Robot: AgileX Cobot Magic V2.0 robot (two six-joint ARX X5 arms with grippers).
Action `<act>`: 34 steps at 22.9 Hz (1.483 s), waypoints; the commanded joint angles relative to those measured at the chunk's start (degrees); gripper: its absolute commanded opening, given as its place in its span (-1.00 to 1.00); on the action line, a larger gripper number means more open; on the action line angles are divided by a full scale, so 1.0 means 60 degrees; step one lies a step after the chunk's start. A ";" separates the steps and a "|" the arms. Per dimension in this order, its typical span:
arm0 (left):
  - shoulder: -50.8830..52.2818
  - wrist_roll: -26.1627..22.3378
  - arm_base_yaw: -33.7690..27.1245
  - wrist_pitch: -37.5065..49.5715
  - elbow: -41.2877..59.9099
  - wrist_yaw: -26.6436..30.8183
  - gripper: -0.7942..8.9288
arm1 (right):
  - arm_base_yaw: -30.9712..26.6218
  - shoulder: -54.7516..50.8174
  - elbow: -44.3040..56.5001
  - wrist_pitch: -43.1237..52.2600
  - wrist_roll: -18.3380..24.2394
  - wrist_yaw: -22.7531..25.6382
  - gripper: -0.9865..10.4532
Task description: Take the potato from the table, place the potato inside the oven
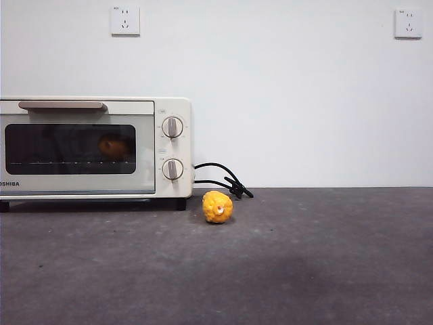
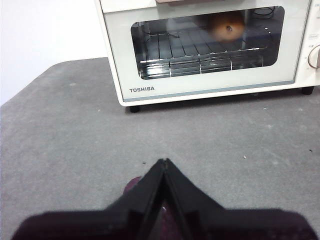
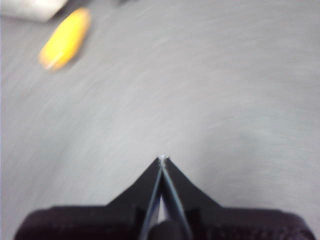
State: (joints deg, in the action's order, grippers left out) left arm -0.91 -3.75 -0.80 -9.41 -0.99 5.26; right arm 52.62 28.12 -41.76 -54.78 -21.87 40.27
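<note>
Potato (image 2: pixel 227 26) lies inside the oven (image 2: pixel 200 87), on the wire rack behind the closed glass door, toward the knob side. Judged from this, the placing step is complete and no further grasp is needed.

Left gripper (image 2: pixel 164 161) is clenched, jaws meeting at the tips, empty, low over the table (image 2: pixel 75 130). The oven stands ahead of it, with bare table between. The potato is ahead and off to one side, blocked by the door.

Right gripper (image 3: pixel 161 159) is also clenched and empty. Its view is motion-blurred. A bumpy, elongated yellow object (image 3: pixel 65 39) lies well ahead and to one side of it, on the table near the oven's cord (image 1: pixel 223 179).

Left gripper is the nearer to the potato.
</note>
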 commanded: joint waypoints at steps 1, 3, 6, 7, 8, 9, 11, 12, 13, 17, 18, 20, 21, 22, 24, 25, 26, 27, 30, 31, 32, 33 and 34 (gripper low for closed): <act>-0.0025 0.0106 -0.0029 0.0051 0.0095 -0.0055 -0.84 | -0.1319 -0.0368 0.0157 0.0772 0.0280 0.0022 -0.82; -0.0044 0.0106 -0.0029 0.0051 0.0095 -0.0055 -0.85 | -0.2834 -0.0710 0.0517 0.2084 0.1286 -0.0503 -0.82; -0.0062 0.0106 -0.0029 0.0051 0.0095 -0.0058 -0.84 | -0.5136 -0.1464 0.1734 0.4674 0.3133 -0.2790 -0.82; -0.0062 0.0106 -0.0029 0.0051 0.0095 -0.0055 -0.85 | -0.5676 -0.1723 0.2157 0.5275 0.3614 -0.3439 -0.82; -0.0062 0.0106 -0.0029 0.0051 0.0095 -0.0055 -0.85 | -0.6196 -0.1982 0.2590 0.5861 0.4051 -0.4058 -0.82; -0.0062 0.0106 -0.0029 0.0051 0.0095 -0.0055 -0.85 | -0.6677 -0.2248 0.2965 0.6226 0.4368 -0.4404 -0.82; -0.0062 0.0106 -0.0029 0.0051 0.0095 -0.0055 -0.85 | -0.7337 -0.2721 0.3530 0.6568 0.4433 -0.4543 -0.82; -0.0062 0.0102 -0.0029 0.0051 0.0095 -0.0055 -0.85 | -0.7530 -0.2885 0.3712 0.6645 0.4422 -0.4543 -0.82; -0.0062 0.0102 -0.0029 0.0051 0.0095 -0.0058 -0.85 | -0.7770 -0.3089 0.3949 0.6765 0.4419 -0.4557 -0.82; -0.0062 0.0106 -0.0029 0.0051 0.0095 -0.0055 -0.85 | -0.8429 -0.3472 0.4590 0.7358 0.4422 -0.5013 -0.82; -0.0062 0.0106 -0.0029 0.0051 0.0095 -0.0055 -0.85 | -0.8550 -0.3526 0.4714 0.7471 0.4422 -0.5209 -0.82; -0.0062 0.0106 -0.0029 0.0055 0.0095 -0.0055 -0.85 | -0.8750 -0.3727 0.4954 0.7537 0.4426 -0.5679 -0.82; -0.0062 0.0106 -0.0029 0.0051 0.0095 -0.0055 -0.85 | -0.8812 -0.3840 0.5071 0.7552 0.4433 -0.5850 -0.82; -0.0062 0.0106 -0.0029 0.0051 0.0095 -0.0055 -0.84 | -0.8878 -0.4007 0.5249 0.7595 0.4437 -0.6025 -0.82; -0.0062 0.0106 -0.0029 0.0051 0.0095 -0.0058 -0.85 | -0.8929 -0.4299 0.5537 0.7635 0.4430 -0.6149 -0.82; -0.0062 0.0106 -0.0029 0.0055 0.0095 -0.0058 -0.85 | -0.8936 -0.4492 0.5701 0.7639 0.4426 -0.6189 -0.82; -0.0062 0.0106 -0.0029 0.0051 0.0095 -0.0055 -0.85 | -0.8936 -0.4645 0.5872 0.7683 0.4422 -0.6233 -0.82; -0.0062 0.0102 -0.0029 0.0055 0.0095 -0.0055 -0.85 | -0.8936 -0.4615 0.6014 0.7847 0.4393 -0.6269 -0.82; -0.0073 0.0106 -0.0025 0.0055 0.0095 -0.0055 -0.85 | -0.8969 -0.4612 0.6306 0.8014 0.4390 -0.6557 -0.82; -0.0098 0.0106 -0.0022 0.0051 0.0095 -0.0055 -0.85 | -0.8969 -0.4612 0.6368 0.8047 0.4357 -0.6674 -0.82; -0.0164 0.0102 -0.0022 0.0055 0.0095 -0.0058 -0.85 | -0.8969 -0.4612 0.6419 0.8065 0.4368 -0.6750 -0.82; -0.0189 0.0106 -0.0022 0.0055 0.0095 -0.0066 -0.85 | -0.8969 -0.4612 0.6459 0.8065 0.4368 -0.6768 -0.82; -0.0189 0.0106 -0.0022 0.0051 0.0095 -0.0106 -0.85 | -0.8969 -0.4612 0.6517 0.8065 0.4368 -0.6808 -0.82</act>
State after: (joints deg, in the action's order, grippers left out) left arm -2.07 -3.75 -0.80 -9.41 -0.99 5.02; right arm -1.13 0.56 -3.44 -7.03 4.36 -0.32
